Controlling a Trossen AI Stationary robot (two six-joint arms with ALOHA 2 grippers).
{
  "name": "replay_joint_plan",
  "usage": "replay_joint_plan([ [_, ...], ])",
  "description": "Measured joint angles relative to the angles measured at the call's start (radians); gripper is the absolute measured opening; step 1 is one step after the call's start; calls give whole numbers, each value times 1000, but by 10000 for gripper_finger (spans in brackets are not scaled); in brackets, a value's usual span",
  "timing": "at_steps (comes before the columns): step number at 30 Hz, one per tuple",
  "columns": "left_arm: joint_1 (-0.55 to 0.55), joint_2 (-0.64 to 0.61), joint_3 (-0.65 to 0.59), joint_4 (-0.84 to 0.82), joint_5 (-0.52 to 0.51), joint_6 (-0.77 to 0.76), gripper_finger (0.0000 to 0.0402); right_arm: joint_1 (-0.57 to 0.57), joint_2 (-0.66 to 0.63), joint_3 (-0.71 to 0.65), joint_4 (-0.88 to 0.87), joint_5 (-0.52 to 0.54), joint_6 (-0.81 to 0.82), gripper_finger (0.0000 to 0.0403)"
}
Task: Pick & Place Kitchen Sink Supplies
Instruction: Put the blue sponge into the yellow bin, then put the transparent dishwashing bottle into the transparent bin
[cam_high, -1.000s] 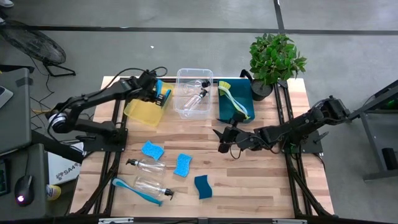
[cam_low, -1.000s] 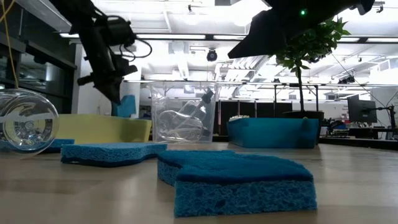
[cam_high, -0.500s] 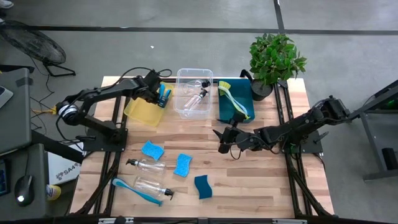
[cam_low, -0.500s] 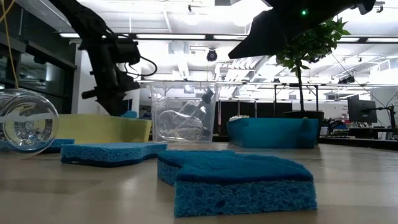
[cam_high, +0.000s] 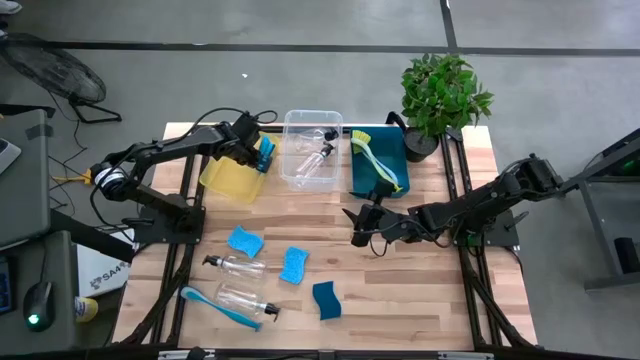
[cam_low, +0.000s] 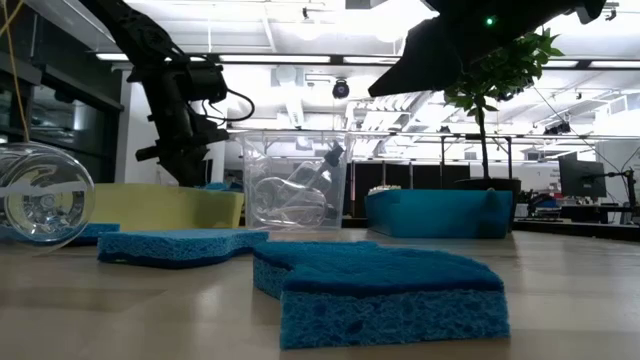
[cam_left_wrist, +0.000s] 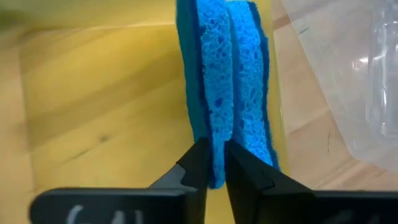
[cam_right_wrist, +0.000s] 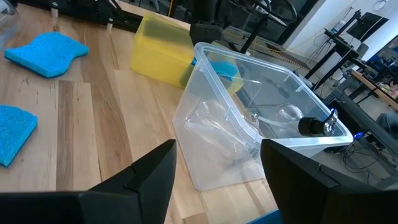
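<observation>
My left gripper (cam_high: 258, 152) reaches down into the yellow bin (cam_high: 230, 181) at the far left and is shut on a blue sponge (cam_left_wrist: 208, 81) that stands on edge. A second blue sponge (cam_left_wrist: 252, 87) stands right against it. My right gripper (cam_high: 355, 226) hovers open over the middle of the table, holding nothing. On the near left of the table lie three blue sponges (cam_high: 245, 241), (cam_high: 294, 265), (cam_high: 327, 299), two clear bottles (cam_high: 235, 265), (cam_high: 245, 300) and a blue brush (cam_high: 210, 305). My left gripper pinches the sponge's near end (cam_left_wrist: 214, 163) between its two fingers, across the sponge's thickness. The fingers (cam_left_wrist: 194, 163) slant down from above into the bin. The sponge stands on edge along the bin's wall, against the second sponge; what its lower edge rests on is hidden.
A clear bin (cam_high: 311, 148) with bottles in it stands right of the yellow bin. A teal bin (cam_high: 378, 165) holding a yellow-green brush (cam_high: 372, 152) follows, then a potted plant (cam_high: 440, 95) at the far right. Bare wood lies on the table's near right.
My left gripper has gone down into the yellow bin with the blue sponge, moving a little toward the clear bin. In the low view the sponge has sunk behind the bin's wall. Over the last half second the gripper has kept still.
</observation>
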Motion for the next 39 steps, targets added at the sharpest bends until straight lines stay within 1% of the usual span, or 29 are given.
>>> replay_joint_plan([
  [6, 0, 0, 0, 0, -1, -2, 91, 0, 0, 0, -21, -7, 16, 227],
  [11, 0, 0, 0, 0, -13, -3, 113, 0, 0, 0, -22, -7, 17, 227],
  [16, 0, 0, 5, 2, -4, -1, 115, 0, 0, 0, -22, -7, 17, 227],
  [20, 0, 0, 38, 2, 34, 2, 115, 0, 0, 0, -23, -7, 16, 227],
  [25, 0, 0, 81, -12, 41, 2, 115, 0, 0, 0, -25, -7, 17, 227],
  [30, 0, 0, 122, -64, 43, 1, 115, 0, 0, 0, -27, -7, 17, 227],
  [35, -3, -7, 150, -125, 82, 1, 115, 0, 0, 0, -27, -7, 17, 227],
  [39, -50, -31, 150, -147, 68, -2, 115, 0, 0, 0, -34, -7, 17, 227],
])
